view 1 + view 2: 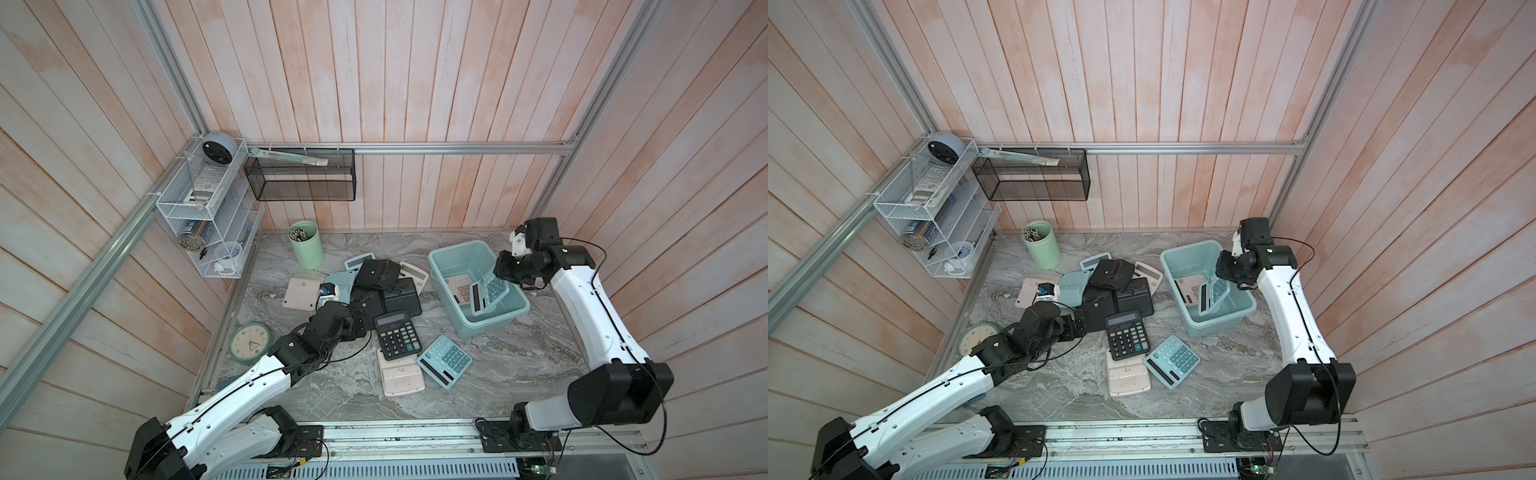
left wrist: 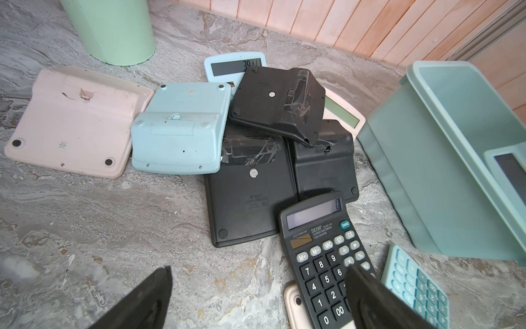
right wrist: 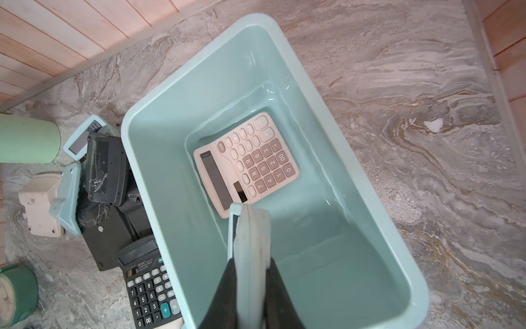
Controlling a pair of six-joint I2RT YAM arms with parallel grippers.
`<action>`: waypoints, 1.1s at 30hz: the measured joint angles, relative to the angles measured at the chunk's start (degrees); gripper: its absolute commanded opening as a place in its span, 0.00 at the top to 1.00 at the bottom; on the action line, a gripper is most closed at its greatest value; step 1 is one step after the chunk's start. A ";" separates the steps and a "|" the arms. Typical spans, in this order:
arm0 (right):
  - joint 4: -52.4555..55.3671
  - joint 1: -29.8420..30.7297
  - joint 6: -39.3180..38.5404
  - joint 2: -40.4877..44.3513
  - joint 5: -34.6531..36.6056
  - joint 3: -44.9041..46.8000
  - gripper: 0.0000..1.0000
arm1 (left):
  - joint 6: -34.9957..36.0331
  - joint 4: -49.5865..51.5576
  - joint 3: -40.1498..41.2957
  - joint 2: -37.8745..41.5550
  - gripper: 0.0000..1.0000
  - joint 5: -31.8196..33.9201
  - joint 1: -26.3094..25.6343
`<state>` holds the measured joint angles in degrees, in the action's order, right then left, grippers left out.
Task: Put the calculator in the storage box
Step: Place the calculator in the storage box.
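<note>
Right claw [image 3: 252, 257] pinches light teal plastic calculator [image 1: 489, 291], tilted | beneath: light teal rectangular storage box [image 1: 492, 322] holding pink calculator [image 3: 250, 162] | lower yours beside it, then release | left claw [image 2: 257, 273] spread

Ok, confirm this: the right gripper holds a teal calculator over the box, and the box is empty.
Not empty: the right wrist view shows a pink calculator lying face up on the box floor. The rest stands: the right gripper holds a teal calculator over the box.
</note>
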<state>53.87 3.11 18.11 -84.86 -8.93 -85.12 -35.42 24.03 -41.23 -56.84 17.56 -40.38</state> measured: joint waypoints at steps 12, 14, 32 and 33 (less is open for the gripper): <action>3.45 3.28 -2.84 -9.27 -0.57 2.51 1.00 | -0.90 0.22 0.22 1.60 0.00 0.02 0.33; 4.24 3.28 -3.37 -11.32 -0.04 2.51 1.00 | -0.87 0.37 0.22 1.66 0.00 0.02 0.35; 2.97 3.28 -4.26 -14.19 0.09 4.31 0.87 | -2.67 -1.81 2.47 1.64 0.00 -1.11 2.51; 2.93 3.28 -4.28 -14.19 0.15 4.39 0.84 | -3.19 -2.67 3.30 1.68 0.00 -1.27 2.67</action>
<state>56.80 6.39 13.82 -99.04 -8.78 -80.73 -38.61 21.37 -37.93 -55.16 16.29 -37.71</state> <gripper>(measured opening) 0.173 0.998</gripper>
